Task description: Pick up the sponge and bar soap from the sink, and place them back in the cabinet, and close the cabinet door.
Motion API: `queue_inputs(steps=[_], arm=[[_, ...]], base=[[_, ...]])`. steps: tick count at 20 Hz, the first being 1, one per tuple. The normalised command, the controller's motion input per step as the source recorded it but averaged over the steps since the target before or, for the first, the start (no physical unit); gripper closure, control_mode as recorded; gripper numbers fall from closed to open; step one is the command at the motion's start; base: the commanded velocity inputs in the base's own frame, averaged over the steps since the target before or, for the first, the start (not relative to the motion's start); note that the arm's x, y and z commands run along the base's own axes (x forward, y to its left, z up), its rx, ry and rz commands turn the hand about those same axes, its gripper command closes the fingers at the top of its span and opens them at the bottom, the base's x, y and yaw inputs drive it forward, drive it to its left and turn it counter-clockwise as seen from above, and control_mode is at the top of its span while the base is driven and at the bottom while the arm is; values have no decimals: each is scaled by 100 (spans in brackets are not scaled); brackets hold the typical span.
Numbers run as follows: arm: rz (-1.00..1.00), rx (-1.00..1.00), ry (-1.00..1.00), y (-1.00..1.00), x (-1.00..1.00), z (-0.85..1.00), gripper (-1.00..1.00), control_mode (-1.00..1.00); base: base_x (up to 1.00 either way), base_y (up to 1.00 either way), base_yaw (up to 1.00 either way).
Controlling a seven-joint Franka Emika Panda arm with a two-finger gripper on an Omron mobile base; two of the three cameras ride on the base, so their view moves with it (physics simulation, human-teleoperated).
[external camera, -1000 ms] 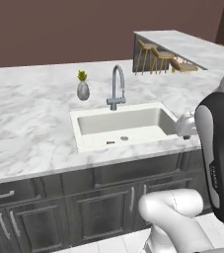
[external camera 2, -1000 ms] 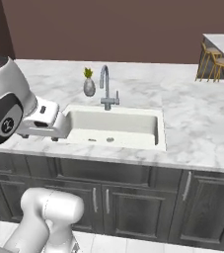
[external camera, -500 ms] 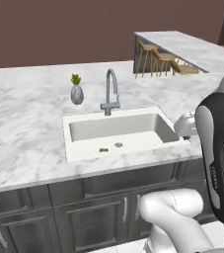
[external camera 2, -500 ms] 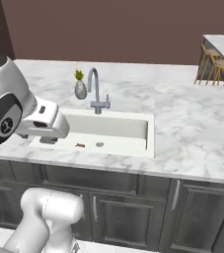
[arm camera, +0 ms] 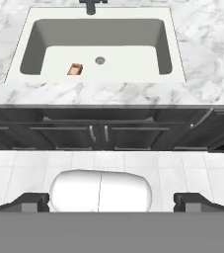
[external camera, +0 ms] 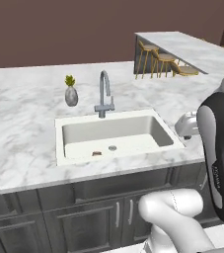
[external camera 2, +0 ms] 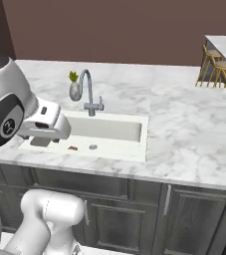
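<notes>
- The sink is a cream-white basin set in a grey-veined marble bench, with a grey gooseneck faucet at its back edge.
- The bar soap lies flat on the sink floor, just beside the round drain; in the left base view it is a small brown speck near the front wall of the basin, and the right base view shows it likewise.
- I cannot make out the sponge.
- The hand view looks straight down at the sink from in front of the bench and takes in the dark cupboard doors with silver handles below and the pale tiled floor; the base views show a strip of that floor too.
- The tool has its 2 dark fingertips far apart at the bottom corners of the hand view, wide open and holding nothing, well short of the sink.
- The base views add a small grey vase with a green sprig standing left of the faucet, and gold bar stools under a second bench top far back.
- Against the frames of 1 second ago, the whole scene sits differently in both base views: the sink lies further left in the right base view, so the cameras have shifted, not the things.
- The soap keeps its place beside the drain.
</notes>
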Motion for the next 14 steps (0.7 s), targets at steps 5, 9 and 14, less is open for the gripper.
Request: queue_inputs(steps=[5,9,14], arm=[[0,0,0,0,0,0,-100,100],[0,0,0,0,0,0,-100,100],[0,0,0,0,0,0,-100,100]], base=[[0,43,0],[0,66,-5],[5,64,-3]])
